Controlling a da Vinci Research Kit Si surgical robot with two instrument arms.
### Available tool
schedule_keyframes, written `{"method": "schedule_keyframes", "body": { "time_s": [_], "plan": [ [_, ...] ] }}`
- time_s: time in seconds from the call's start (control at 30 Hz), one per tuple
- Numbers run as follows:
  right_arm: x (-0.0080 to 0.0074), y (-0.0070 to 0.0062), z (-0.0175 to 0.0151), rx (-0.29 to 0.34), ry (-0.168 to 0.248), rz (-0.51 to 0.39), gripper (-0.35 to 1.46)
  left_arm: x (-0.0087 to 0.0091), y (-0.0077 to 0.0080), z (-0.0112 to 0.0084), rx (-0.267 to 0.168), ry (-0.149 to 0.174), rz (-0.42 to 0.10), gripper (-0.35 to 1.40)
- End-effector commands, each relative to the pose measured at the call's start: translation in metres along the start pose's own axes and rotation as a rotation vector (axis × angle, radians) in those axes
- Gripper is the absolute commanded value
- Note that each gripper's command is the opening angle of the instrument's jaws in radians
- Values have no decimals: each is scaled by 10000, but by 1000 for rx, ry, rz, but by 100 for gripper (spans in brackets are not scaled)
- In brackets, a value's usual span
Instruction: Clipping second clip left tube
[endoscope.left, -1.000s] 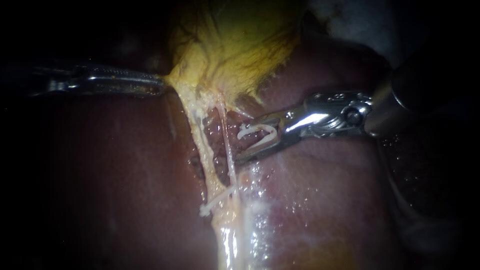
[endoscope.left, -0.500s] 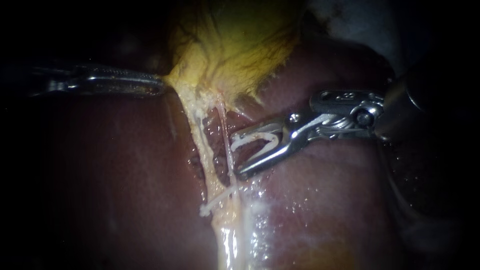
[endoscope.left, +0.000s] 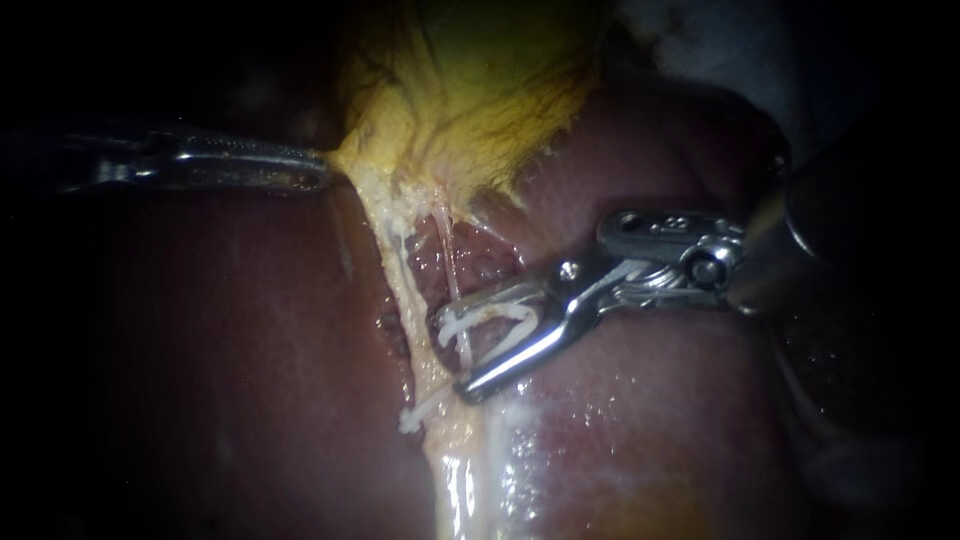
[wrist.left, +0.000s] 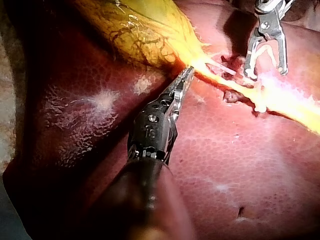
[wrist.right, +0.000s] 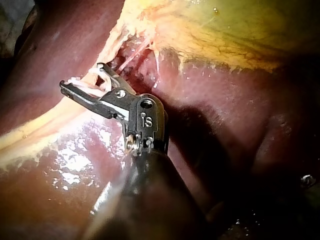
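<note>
Thin tube (endoscope.left: 449, 262) runs down from the gallbladder (endoscope.left: 470, 90) neck over the liver (endoscope.left: 250, 330), just R of a thicker pale strand (endoscope.left: 398, 270). Endoscope doesn't settle which of the two counts as "left", so calling it thin tube. Loaded clip (endoscope.left: 485, 312) is white, V-shaped, legs apart. It sits around the tube's lower part, w/ the tube passing betw the two legs. Can't tell if the legs touch it. Placed clip (endoscope.left: 425, 408) is lower down, lying across the strand where tube and strand merge. It's near the loaded clip but apart from it.

Right instrument (endoscope.left: 452, 352): shaft in from R, jaws spread wide. One clip leg is seated along each jaw, so the jaws are grasping the loaded clip. Upper jaw tip reaches past the tube on the strand side; lower jaw tip is just above the placed clip. R wrist cam agrees: jaws agape w/ white clip inside, tips at the strand, liver wet and glossy beside them.

Left instrument (endoscope.left: 318, 170): shaft in from L, jaws clenched on the gallbladder's yellow edge at the neck, tissue drawn to a point there. L wrist cam shows the same grip, w/ the strand taut from the jaw tips toward the right instrument. The two instruments are well apart.
</note>
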Motion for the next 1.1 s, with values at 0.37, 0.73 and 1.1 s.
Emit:
{"method": "schedule_keyframes", "body": {
  "time_s": [0.37,0.73,1.1],
  "plan": [
    [-28,34,2,-11,-13,33,58,0,0,0,0,0,0,-35],
    [-43,58,5,-20,-18,45,58,0,0,0,0,0,0,-35],
    [-41,70,32,-16,7,78,58,0,0,0,0,0,0,-35]
  ]
}}
